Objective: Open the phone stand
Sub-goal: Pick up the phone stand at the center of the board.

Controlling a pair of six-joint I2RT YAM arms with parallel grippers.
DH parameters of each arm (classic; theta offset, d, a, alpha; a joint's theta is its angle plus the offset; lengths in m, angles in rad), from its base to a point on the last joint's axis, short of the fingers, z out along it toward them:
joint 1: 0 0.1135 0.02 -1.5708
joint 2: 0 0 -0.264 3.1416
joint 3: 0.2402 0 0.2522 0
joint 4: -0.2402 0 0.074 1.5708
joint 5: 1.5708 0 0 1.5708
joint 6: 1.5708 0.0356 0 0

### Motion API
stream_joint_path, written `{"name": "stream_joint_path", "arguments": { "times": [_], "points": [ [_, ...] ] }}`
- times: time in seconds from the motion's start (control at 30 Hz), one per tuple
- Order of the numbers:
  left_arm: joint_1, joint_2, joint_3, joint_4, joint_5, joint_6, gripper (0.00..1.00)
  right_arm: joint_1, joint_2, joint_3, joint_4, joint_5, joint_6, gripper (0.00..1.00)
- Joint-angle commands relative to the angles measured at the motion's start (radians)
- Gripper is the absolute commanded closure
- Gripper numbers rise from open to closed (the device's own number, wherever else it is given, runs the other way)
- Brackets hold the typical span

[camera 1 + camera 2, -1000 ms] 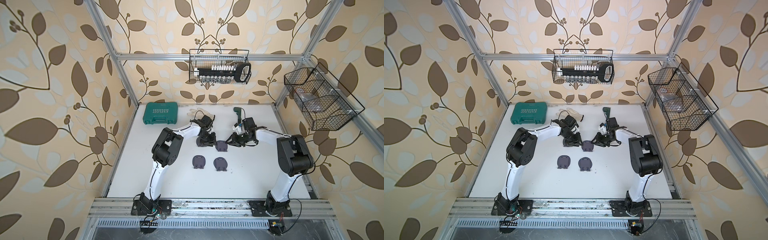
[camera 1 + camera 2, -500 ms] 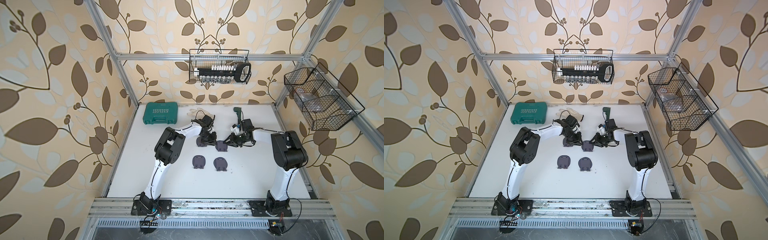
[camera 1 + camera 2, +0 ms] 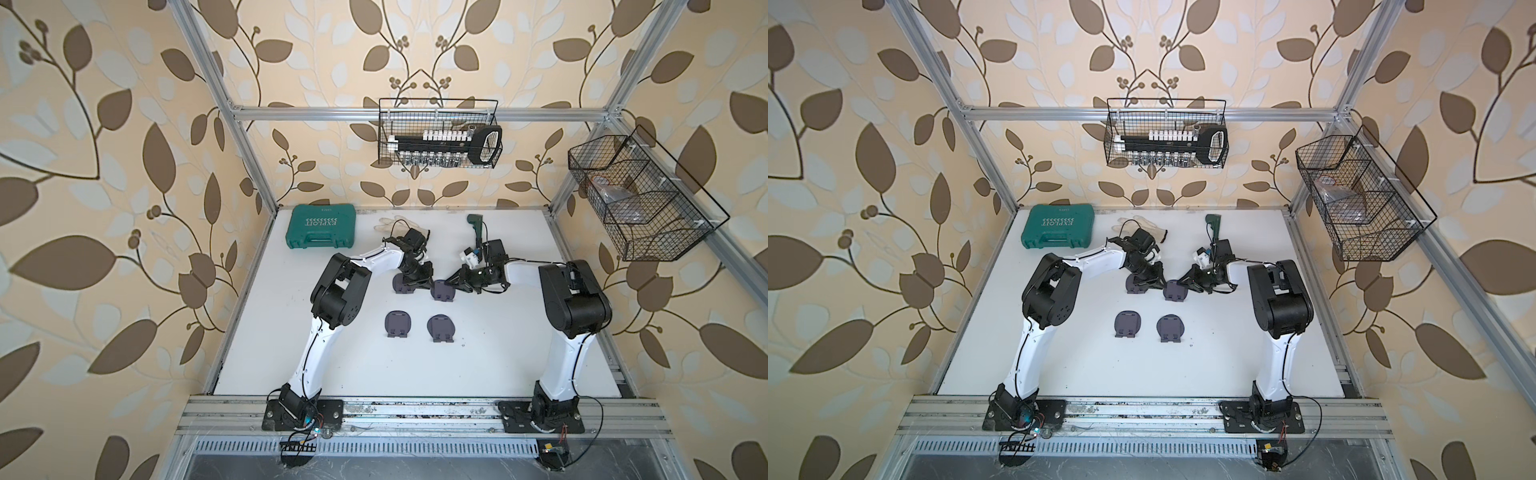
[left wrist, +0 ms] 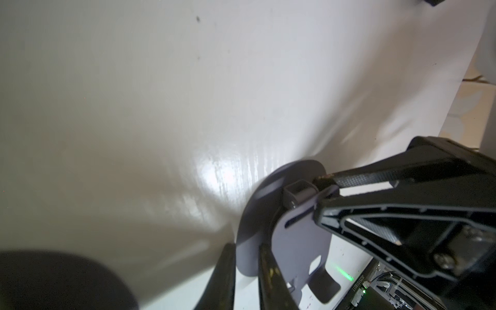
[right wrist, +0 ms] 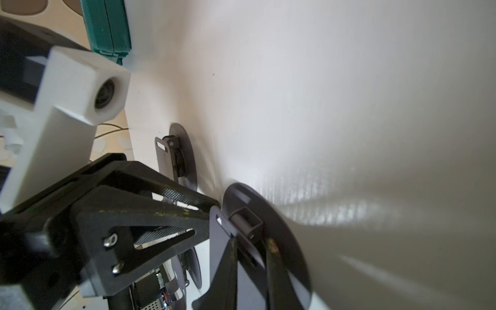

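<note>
The phone stand [image 3: 442, 291] lies at the far centre of the table [image 3: 498, 374], just right of a neighbouring stand [image 3: 398, 287]. The left gripper [image 4: 244, 247] is nipped onto its round base's rim, and the right gripper [image 4: 320, 192] is pinched on the hinged plate. Both holds look shallow. If the hinge is stiff, either could slip, or the crowded grippers could collide.

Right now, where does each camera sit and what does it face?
Top views: high over the front, looking down at the table; left arm and right arm show whole.
Left wrist: on its arm, facing the phone stand in the left pincer; right pincer shows.
Right wrist: on its arm, facing that stand; both pincers show.
Shared: all show that stand.
</note>
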Motion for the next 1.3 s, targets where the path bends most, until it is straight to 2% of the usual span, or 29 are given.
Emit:
{"name": "stream_joint_path", "arguments": {
  "times": [0.0,0.27,0.57,0.67,0.8,0.97,1.27],
  "points": [
    [-0.012,0.028,0.022,0.016,0.026,-0.003,0.8,0.029,0.05,-0.049,0.059,-0.027,0.046,0.9],
    [-0.014,0.03,0.03,0.014,0.038,0.0,0.8,0.066,0.076,-0.098,0.158,-0.043,0.102,1.0],
    [-0.016,0.03,0.033,0.022,0.065,-0.003,0.8,0.073,0.078,-0.128,0.227,-0.08,0.131,1.0],
    [-0.017,0.033,0.035,0.029,0.073,-0.007,0.8,0.078,0.083,-0.134,0.237,-0.089,0.132,0.9],
    [-0.019,0.036,0.039,0.031,0.078,-0.01,0.8,0.085,0.099,-0.137,0.252,-0.094,0.132,0.87],
    [-0.021,0.042,0.054,0.029,0.087,-0.008,0.8,0.087,0.115,-0.149,0.281,-0.101,0.143,1.0],
    [-0.021,0.024,0.065,0.028,0.121,-0.01,0.8,0.076,0.054,-0.171,0.293,-0.124,0.143,1.0]
  ]
}}
